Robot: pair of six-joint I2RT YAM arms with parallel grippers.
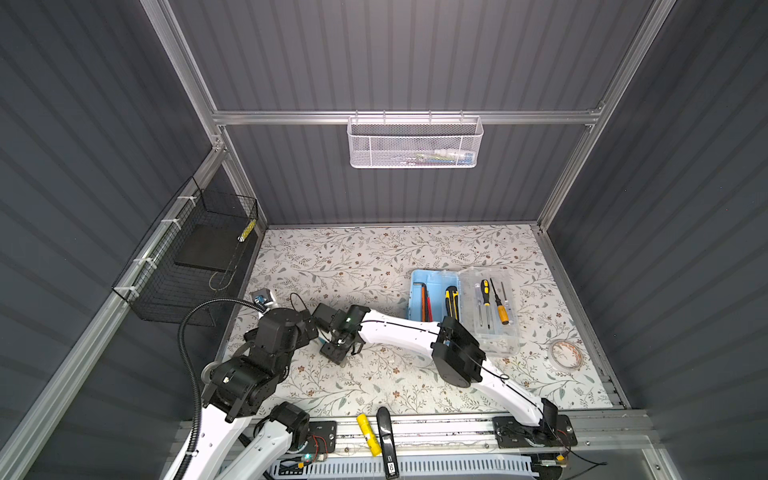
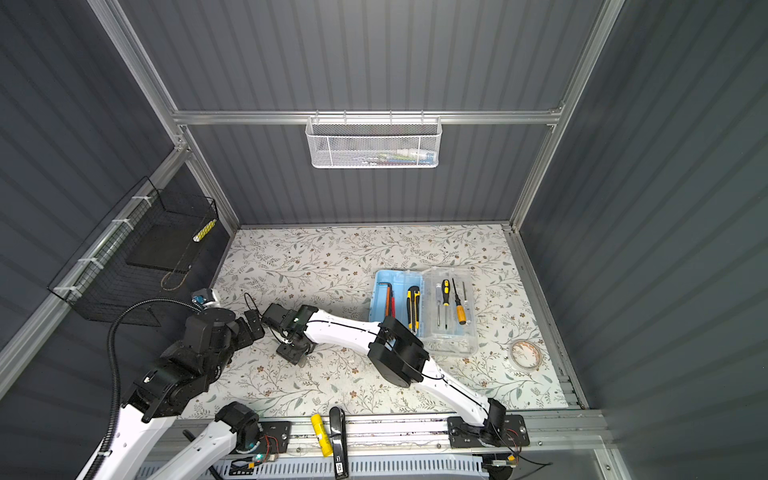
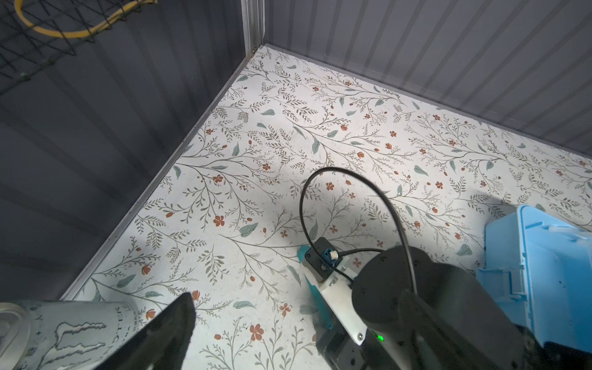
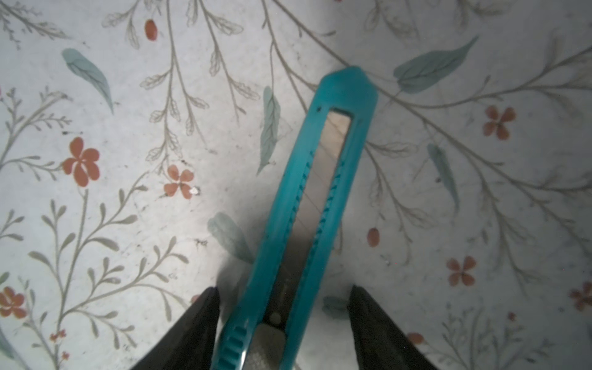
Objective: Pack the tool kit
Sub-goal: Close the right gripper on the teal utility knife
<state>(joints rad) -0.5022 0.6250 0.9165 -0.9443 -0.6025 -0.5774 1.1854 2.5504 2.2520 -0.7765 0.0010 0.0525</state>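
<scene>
At the left, the left gripper [image 2: 254, 326] was held wide apart and empty, well above the floral table [image 1: 332, 257]. A Monster energy-drink can [image 3: 64, 333] stood just beside one finger [image 3: 174, 320]. Near it, across the middle, the right gripper [image 4: 285, 298] was set astride the teal snap-off knife [image 4: 326, 179]. That knife lay on the table, well apart from the case. The jaws were parted, with a gap at each side of the handle, so nothing was gripped. Further right, the light-blue case [image 1: 436, 278] stood open. Hex keys [image 1: 419, 286] and the yellow-black knife [image 1: 451, 301] were in its tray, and screwdrivers [image 1: 502, 307] were laid on the clear lid [image 1: 498, 345].

The step in hand was judged to be the pickup of the teal knife. Next, the jaws would need to be closed squarely across the slim handle, and the knife lifted and carried to the tray without being twisted.

The straddle was shown best by the right wrist view; in both top views the knife was almost hidden beneath the gripper. The can's label was shown only by the left wrist view, and the case's contents only from above.
</scene>
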